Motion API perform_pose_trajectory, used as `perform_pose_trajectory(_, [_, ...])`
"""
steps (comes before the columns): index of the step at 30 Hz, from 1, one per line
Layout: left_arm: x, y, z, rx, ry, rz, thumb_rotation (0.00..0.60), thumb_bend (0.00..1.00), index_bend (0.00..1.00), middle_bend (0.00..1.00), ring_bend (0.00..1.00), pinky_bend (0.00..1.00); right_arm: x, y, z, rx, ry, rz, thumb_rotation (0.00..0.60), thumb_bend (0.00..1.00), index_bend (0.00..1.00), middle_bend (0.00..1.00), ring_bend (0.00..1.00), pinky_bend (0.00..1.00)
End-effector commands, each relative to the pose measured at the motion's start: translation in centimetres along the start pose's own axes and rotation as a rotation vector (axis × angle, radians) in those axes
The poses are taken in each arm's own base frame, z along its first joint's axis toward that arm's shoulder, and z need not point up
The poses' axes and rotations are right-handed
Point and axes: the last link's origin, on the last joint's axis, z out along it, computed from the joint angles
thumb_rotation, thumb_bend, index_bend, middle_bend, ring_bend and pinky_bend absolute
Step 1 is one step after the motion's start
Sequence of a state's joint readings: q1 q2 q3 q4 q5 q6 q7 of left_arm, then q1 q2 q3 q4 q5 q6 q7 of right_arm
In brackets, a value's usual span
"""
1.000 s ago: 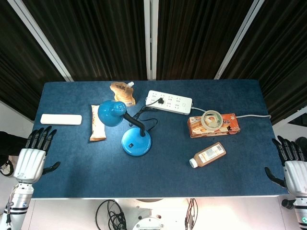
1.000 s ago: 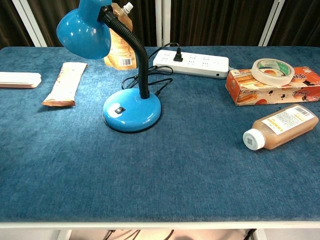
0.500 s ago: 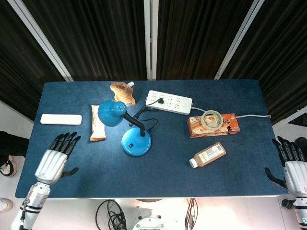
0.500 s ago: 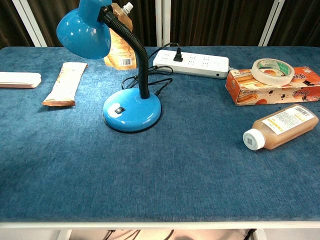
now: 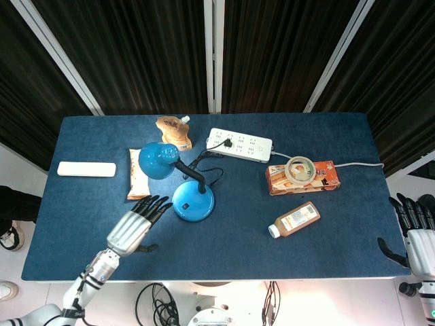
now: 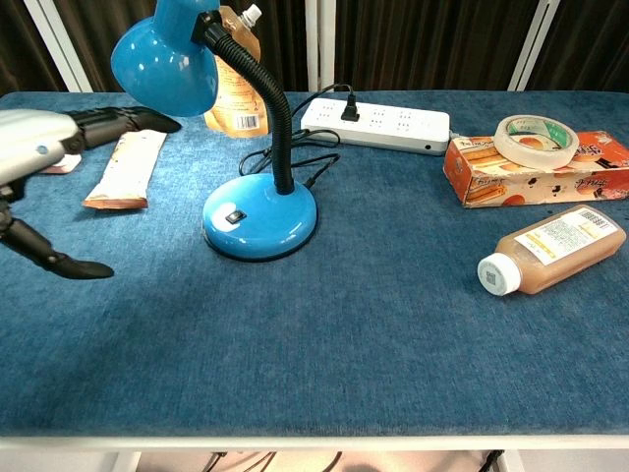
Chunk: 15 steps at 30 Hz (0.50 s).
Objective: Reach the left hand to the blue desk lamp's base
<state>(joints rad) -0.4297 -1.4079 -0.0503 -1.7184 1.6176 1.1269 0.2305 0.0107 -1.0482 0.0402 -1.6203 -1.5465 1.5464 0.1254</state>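
The blue desk lamp stands mid-table on its round base [image 5: 193, 201] [image 6: 259, 219], with a black gooseneck and a blue shade [image 5: 158, 161] [image 6: 164, 61] leaning left. My left hand [image 5: 134, 226] [image 6: 44, 157] hovers open just left of the base, fingers stretched toward it and thumb spread, holding nothing. A small gap separates the fingertips from the base. My right hand [image 5: 416, 231] hovers open at the table's right edge, far from the lamp, and is seen only in the head view.
A snack bar wrapper [image 5: 138, 174] and a white flat case [image 5: 86, 168] lie left of the lamp. Behind it are an orange pouch [image 5: 174, 132] and a white power strip [image 5: 239, 145]. On the right are a box with a tape roll [image 5: 302, 175] and a lying brown bottle [image 5: 294, 220].
My left hand has swung from the table's left edge inward to just beside the lamp base, entering the chest view. The right hand barely shifted.
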Motion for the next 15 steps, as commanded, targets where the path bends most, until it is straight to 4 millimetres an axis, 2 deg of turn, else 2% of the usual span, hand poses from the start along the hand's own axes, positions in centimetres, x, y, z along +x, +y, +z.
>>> perform_pose_trajectory(1, [-0.8, 0.7, 1.6, -0.023, -0.025, -0.004, 0.6, 0.05, 0.02, 0.02, 0.0, 0.08, 0.2, 0.2, 0.0, -0.005, 0.005, 0.0, 0.6, 0.24, 0.0, 0.0, 0.0, 0.0])
perform_pose_trajectory(8, [-2.7, 1.7, 3.7, -0.039, -0.08, -0.004, 0.6, 0.05, 0.02, 0.02, 0.0, 0.08, 0.7, 0.5, -0.1, -0.007, 0.016, 0.003, 0.6, 0.24, 0.0, 0.0, 0.0, 0.0])
perform_pose_trajectory(15, [-3.7, 0.8, 4.5, -0.008, -0.109, 0.018, 0.6, 0.07, 0.02, 0.04, 0.0, 0.08, 1.0, 0.9, -0.1, -0.014, 0.028, 0.004, 0.6, 0.24, 0.0, 0.0, 0.0, 0.0])
